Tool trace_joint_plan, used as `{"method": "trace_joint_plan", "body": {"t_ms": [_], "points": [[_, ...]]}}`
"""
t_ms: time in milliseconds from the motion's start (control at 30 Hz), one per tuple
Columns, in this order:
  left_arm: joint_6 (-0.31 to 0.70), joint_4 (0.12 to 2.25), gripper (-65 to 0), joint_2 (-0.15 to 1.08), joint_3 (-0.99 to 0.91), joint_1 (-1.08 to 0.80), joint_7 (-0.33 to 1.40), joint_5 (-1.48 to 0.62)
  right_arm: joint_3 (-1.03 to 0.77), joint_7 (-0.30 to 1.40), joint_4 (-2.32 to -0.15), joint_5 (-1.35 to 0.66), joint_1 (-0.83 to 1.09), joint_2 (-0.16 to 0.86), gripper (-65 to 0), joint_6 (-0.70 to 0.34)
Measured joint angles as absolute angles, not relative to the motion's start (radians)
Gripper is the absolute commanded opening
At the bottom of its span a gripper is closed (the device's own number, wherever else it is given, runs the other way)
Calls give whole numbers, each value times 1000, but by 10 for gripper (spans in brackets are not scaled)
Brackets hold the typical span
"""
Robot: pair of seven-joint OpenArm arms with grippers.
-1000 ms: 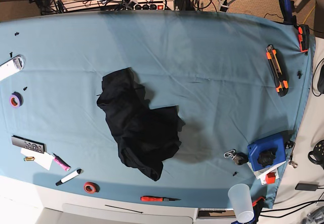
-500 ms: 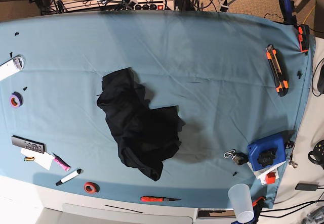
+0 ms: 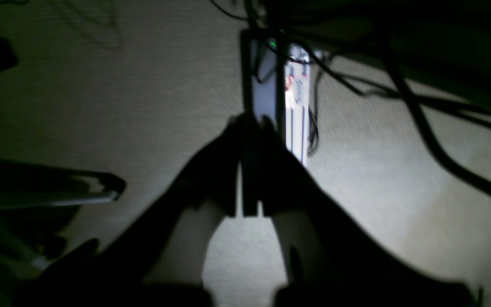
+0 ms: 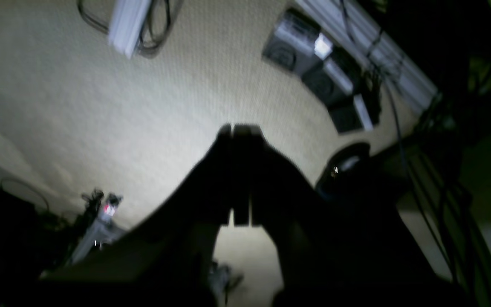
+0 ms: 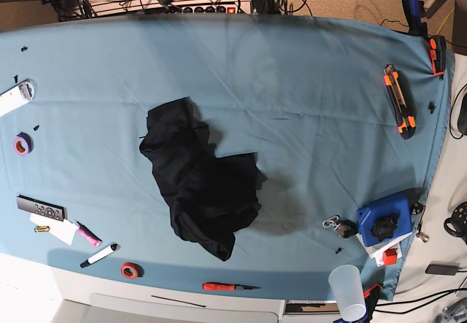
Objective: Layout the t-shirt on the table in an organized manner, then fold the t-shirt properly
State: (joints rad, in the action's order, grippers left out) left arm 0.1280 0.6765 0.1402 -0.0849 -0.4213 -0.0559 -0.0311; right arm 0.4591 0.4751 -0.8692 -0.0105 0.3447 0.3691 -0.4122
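Left wrist view: the left claw [image 3: 249,128] is closed, its two fingers meeting at the tips with nothing between them; beyond the tips lie only carpeted floor, a power strip [image 3: 296,106] and loose cables [image 3: 420,123], so this claw is parked off the surface and well apart from the garment. Right wrist view: the right claw [image 4: 239,130] is likewise closed and empty, fingers pressed together; ahead of it are carpet and, to its upper right, dark electronic boxes [image 4: 313,64]. No fabric appears near either claw. Base view: the t-shirt [image 5: 201,177] lies as a crumpled black heap near the middle of the surface [image 5: 314,97], bunched and overlapped, with no sleeve, hem or collar laid out distinctly. Neither claw is over the surface in this view; only arm hardware shows at the far edge. Judgement: no part of the task is complete. Spreading the garment flat is not started, and the folding that follows remains entirely to be done. Both claws must first travel to the heap.
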Motion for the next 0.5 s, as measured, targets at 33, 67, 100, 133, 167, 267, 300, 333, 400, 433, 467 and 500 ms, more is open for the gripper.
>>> {"method": "trace_joint_plan", "body": {"t_ms": [33, 67, 100, 133, 167, 267, 300, 333, 400, 433, 467, 500], "points": [[124, 715, -650, 151, -86, -445, -59, -46, 459, 494, -911, -21, 373, 388, -650, -413], [126, 756, -650, 162, -86, -472, -57, -59, 459, 512, -953, -26, 397, 406, -650, -413], [127, 797, -650, 170, -85, -501, -52, -67, 459, 525, -995, -23, 422, 422, -650, -412], [126, 838, -650, 178, -85, -530, -39, -73, 459, 533, -1036, -24, 447, 437, -650, -411], [128, 883, -650, 183, -85, -561, -13, -73, 459, 550, -1079, -23, 472, 450, -650, -412], [128, 1016, -650, 197, -86, -654, 51, -91, 451, 595, -1194, -25, 551, 474, -650, -395], [128, 1061, -650, 201, -87, -682, 65, -105, 437, 614, -1229, -26, 581, 473, -650, -381], [128, 1108, -650, 205, -87, -710, 79, -130, 416, 628, -1262, -28, 612, 471, -650, -366], [127, 1205, -650, 215, -88, -766, 104, -156, 366, 635, -1335, -66, 671, 471, -650, -366], [126, 1249, -650, 216, -88, -789, 120, -155, 337, 637, -1374, -88, 696, 470, -650, -368], [126, 1294, -650, 216, -90, -813, 136, -158, 303, 648, -1415, -107, 719, 467, -650, -368], [128, 1339, -650, 215, -89, -836, 143, -159, 269, 662, -1457, -115, 736, 464, -650, -366]]}}
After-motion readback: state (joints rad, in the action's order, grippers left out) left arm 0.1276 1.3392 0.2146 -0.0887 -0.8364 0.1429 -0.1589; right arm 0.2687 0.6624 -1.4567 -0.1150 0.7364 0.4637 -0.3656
